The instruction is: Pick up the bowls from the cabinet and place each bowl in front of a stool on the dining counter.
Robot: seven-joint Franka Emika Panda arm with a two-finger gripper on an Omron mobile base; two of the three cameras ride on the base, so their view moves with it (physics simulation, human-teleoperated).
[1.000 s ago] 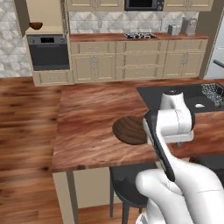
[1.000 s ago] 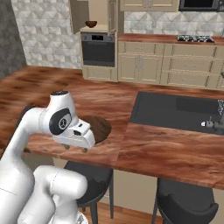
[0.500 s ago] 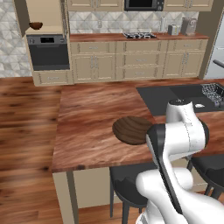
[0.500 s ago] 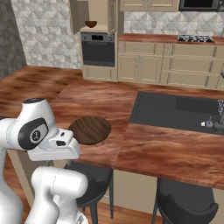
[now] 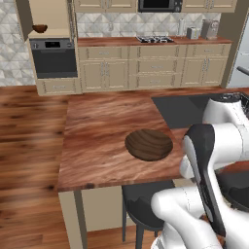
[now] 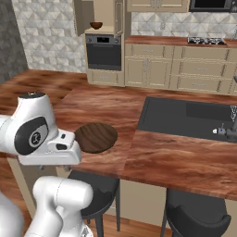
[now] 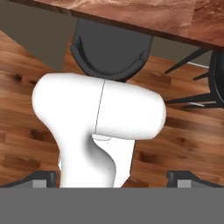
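Note:
One dark brown bowl [image 5: 148, 144] [image 6: 96, 137] rests on the dining counter [image 5: 102, 131] [image 6: 176, 157] near its front edge, right above a black stool [image 5: 141, 204] [image 6: 95, 185]. A second bowl [image 5: 40, 28] [image 6: 96, 25] sits inside the open cabinet [image 5: 48, 14] [image 6: 104, 11] above the wall oven. My gripper [image 7: 114, 179] is open and holds nothing; its fingertips [image 7: 41, 178] stand far apart. It hangs off the counter's front edge, left of the bowl in the right base view, looking down at the stool [image 7: 111, 48] and the wood floor.
A black sink [image 6: 190, 118] [image 5: 187, 109] is set into the counter to the right of the bowl. Another stool [image 6: 194, 217] [image 5: 238, 187] stands further right. The oven [image 5: 53, 58] and beige drawer cabinets [image 5: 151, 68] line the far wall.
The arm has swung back from above the bowl, carrying the hand off the counter's front edge. The bowl stays where it lay on the counter. The jaws stay open.

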